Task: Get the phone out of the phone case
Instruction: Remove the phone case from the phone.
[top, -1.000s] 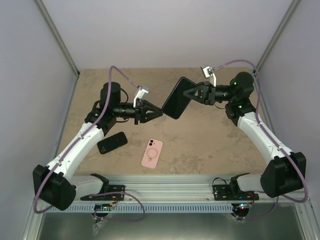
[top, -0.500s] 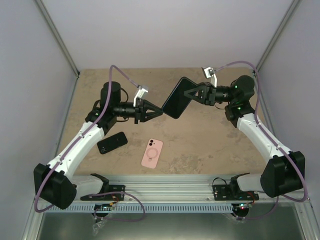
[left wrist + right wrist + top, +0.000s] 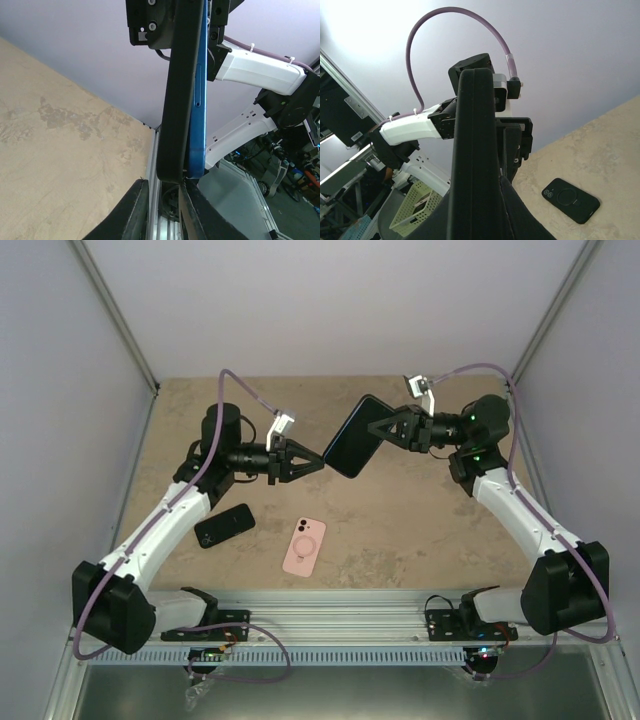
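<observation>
Right gripper clenched on black rubbery phone case, upper centre — blue slab phone still seated. Left gripper barely shifted at case's lower corner — grasp unclear.

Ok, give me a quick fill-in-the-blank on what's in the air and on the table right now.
1. The phone inside the raised black case is ____ in colour.
2. The raised black case is clamped by the jaws of the ____ arm.
3. On the table, right of the flat black case, lies a ____ case.
Missing: blue; right; pink.
</observation>
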Motion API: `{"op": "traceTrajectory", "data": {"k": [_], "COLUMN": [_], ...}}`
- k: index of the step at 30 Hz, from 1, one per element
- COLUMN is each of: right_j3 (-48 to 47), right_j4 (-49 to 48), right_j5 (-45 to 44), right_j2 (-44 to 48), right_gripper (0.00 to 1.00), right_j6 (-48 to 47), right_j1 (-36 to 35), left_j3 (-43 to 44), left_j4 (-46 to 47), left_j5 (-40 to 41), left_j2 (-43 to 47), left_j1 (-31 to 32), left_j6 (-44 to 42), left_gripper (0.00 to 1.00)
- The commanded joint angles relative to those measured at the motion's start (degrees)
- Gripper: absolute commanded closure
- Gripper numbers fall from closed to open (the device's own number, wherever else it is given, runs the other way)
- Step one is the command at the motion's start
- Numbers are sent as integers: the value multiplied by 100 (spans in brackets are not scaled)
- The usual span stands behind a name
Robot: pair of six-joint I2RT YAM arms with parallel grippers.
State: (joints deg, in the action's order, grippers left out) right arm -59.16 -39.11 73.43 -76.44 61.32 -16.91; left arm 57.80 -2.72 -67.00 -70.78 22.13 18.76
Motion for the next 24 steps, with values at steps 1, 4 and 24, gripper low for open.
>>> {"op": "traceTrajectory", "data": {"k": [1,4,24], "right_j3": [-2,44,-339], "right_j4": [-579,-605,3326], "right_j5": [831,865,1156], "right_j2": [306,276,111], "right_gripper": [100,99,100], "right_j6": [442,430,-3016], "right_j1": [-386,-509,-1114], "left_j3": [-13,74,750], "left_j4": [25,-23,-840], "left_j5": [922,980,684], "left_j2": [-287,-358,-407], "left_j1": [-209,-209,148], "left_j6": [192,189,-829], "left_gripper": [81,81,73]}}
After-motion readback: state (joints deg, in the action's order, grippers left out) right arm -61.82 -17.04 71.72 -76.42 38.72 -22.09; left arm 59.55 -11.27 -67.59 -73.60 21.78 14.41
